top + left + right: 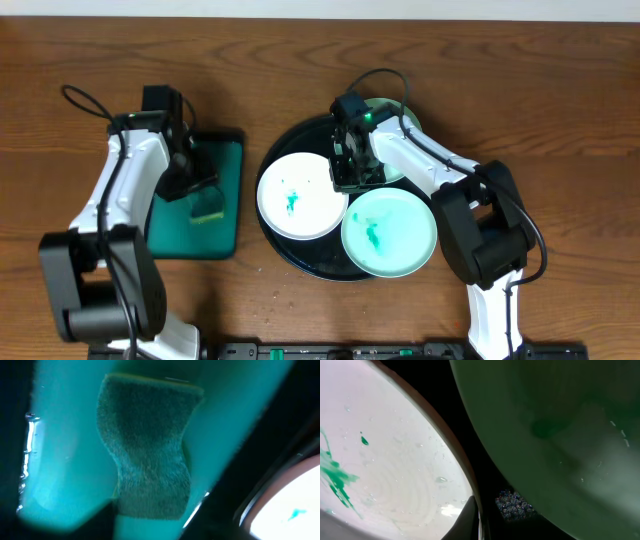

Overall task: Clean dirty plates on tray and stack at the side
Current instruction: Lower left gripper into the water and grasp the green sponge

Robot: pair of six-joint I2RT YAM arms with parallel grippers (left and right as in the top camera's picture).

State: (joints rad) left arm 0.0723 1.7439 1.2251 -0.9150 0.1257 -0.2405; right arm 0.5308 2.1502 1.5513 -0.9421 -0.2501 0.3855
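On the wooden surface (560, 100) the black tray (300, 258) carries all three plates: the white plate (300, 195) and the front mint plate (390, 232), both with green smears, and the rear mint plate (410, 122), mostly hidden under the right arm. The right pincer (355, 178) is pressed together at the white plate's edge; whether it grips the rim I cannot tell. The left pincer (203, 195) is open over the sponge (210, 208) in the teal tray (225, 160), its fingers too blurred to make out

Even soft overhead light, wrist views dim, close, blurred
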